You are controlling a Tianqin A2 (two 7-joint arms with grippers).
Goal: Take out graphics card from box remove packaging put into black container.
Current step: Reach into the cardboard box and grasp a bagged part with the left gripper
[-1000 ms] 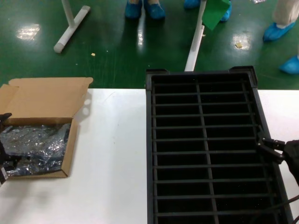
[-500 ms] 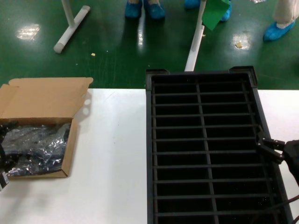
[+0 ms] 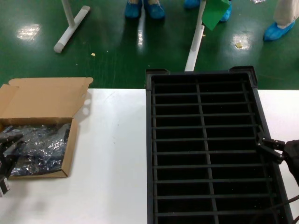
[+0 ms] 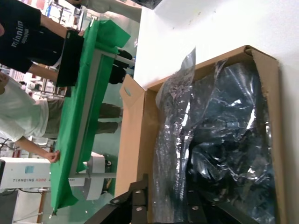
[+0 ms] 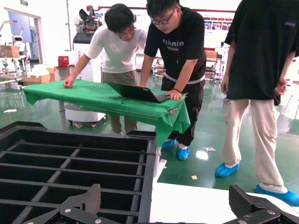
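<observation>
1. A white table (image 3: 112,163) carries the work; beyond its far edge lies a glossy green floor (image 3: 117,51) with white stand legs (image 3: 70,25) and feet in blue shoe covers (image 3: 142,9).
2. At the table's left edge the left gripper (image 3: 5,154) sits at the open side of the box (image 3: 46,100), its dark fingers (image 4: 135,207) closing on the bag's end.
3. The box lies open, its flap folded back away from the robot. Inside, the packaging (image 4: 219,140) fills the carton, crinkled and shiny; a dark shape shows through it, but the graphics card itself cannot be made out.
4. Bare table separates the box from the black container (image 3: 203,144), which stands on the right; the slots in view hold nothing.
5. The right gripper (image 3: 271,149) hovers at the crate's right wall, fingers (image 5: 84,203) wide apart, holding nothing.
6. Past the crate, three people (image 5: 177,60) stand around a green-draped table (image 5: 107,100) with a laptop (image 5: 138,92).
</observation>
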